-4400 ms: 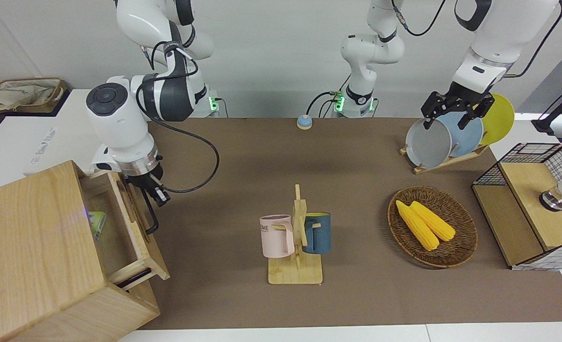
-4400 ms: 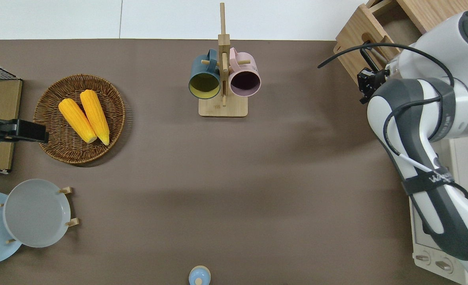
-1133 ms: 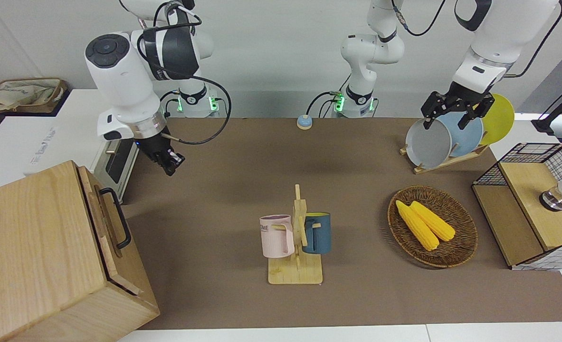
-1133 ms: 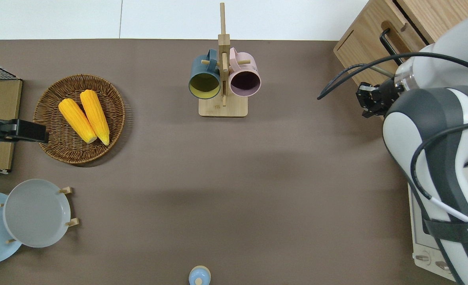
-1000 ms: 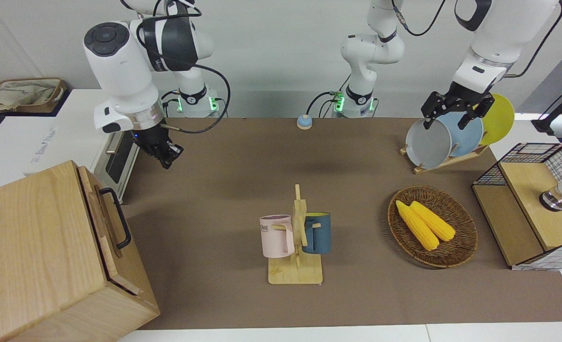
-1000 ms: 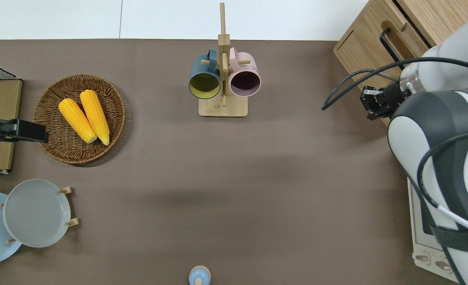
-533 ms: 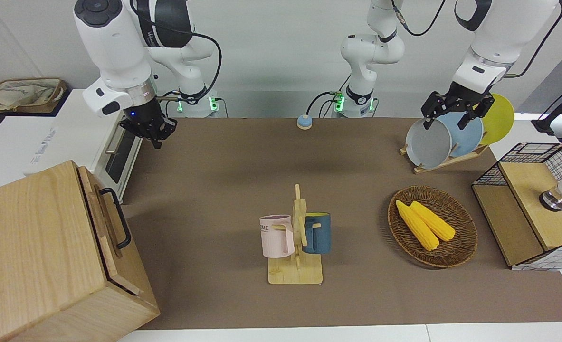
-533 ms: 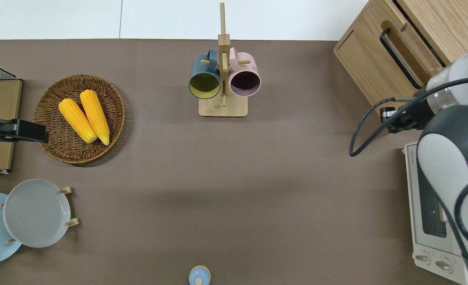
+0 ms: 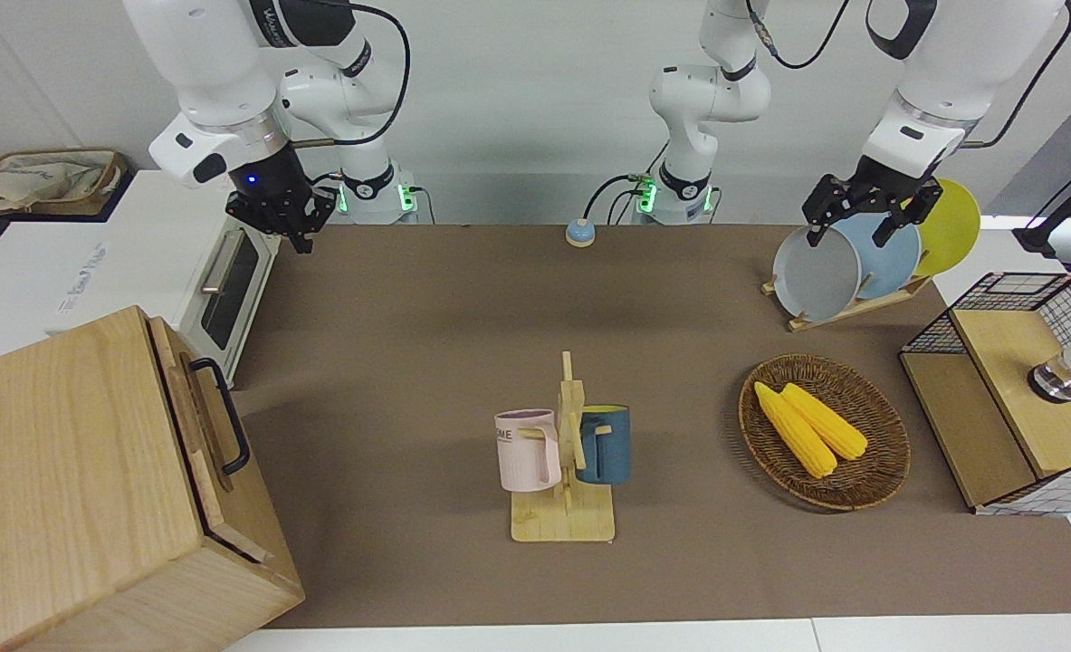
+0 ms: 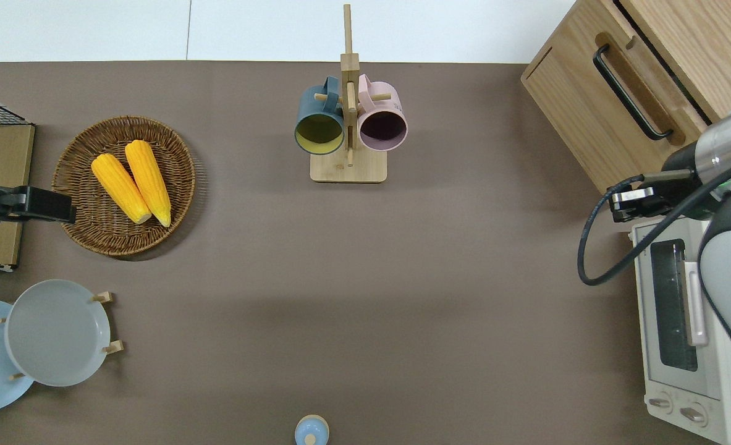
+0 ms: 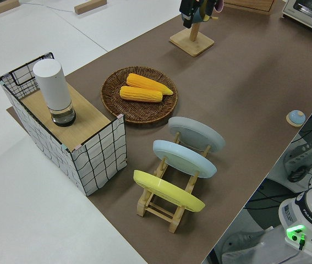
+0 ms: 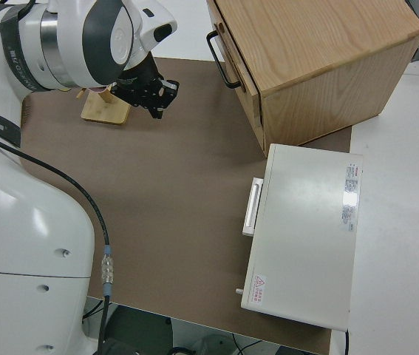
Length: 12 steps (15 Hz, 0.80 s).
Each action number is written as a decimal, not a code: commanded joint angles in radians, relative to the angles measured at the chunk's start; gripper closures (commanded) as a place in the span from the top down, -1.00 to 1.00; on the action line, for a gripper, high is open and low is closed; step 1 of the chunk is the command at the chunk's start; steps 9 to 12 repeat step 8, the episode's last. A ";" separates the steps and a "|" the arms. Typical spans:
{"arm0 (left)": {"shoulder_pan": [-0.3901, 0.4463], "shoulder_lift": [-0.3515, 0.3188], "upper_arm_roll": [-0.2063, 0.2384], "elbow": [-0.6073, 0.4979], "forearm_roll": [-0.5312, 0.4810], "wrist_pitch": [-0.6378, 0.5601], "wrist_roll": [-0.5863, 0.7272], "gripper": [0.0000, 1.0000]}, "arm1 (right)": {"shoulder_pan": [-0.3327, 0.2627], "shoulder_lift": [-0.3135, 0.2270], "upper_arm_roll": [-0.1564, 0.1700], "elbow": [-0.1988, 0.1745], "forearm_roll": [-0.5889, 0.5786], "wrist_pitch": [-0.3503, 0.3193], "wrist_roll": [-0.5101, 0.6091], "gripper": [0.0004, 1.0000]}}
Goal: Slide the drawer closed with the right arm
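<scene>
Over the white toaster oven's (image 10: 680, 321) corner nearest the pale wooden cabinet (image 9: 64, 489), my right claw (image 9: 292, 228) hangs empty, its opening unclear; the cabinet's shallow black-handled drawer (image 10: 634, 93) sits flush, so I judge only parking remains.

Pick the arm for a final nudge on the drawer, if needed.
Right. Its hand hangs over the table between the toaster and the drawer; the left arm is parked.

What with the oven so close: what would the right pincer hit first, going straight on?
Likely bare brown mat beside the toaster oven's corner; the right pincer points downward, but depth is unclear.
</scene>
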 commanded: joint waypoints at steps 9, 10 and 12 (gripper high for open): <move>-0.017 0.013 0.017 0.020 0.011 0.000 0.008 1.00 | -0.012 0.000 -0.002 -0.001 -0.003 0.002 -0.035 0.98; -0.017 0.013 0.017 0.020 0.011 0.000 0.008 1.00 | -0.012 0.000 -0.002 -0.001 -0.003 0.002 -0.035 0.98; -0.017 0.013 0.017 0.020 0.011 0.000 0.008 1.00 | -0.012 0.000 -0.002 -0.001 -0.003 0.002 -0.035 0.98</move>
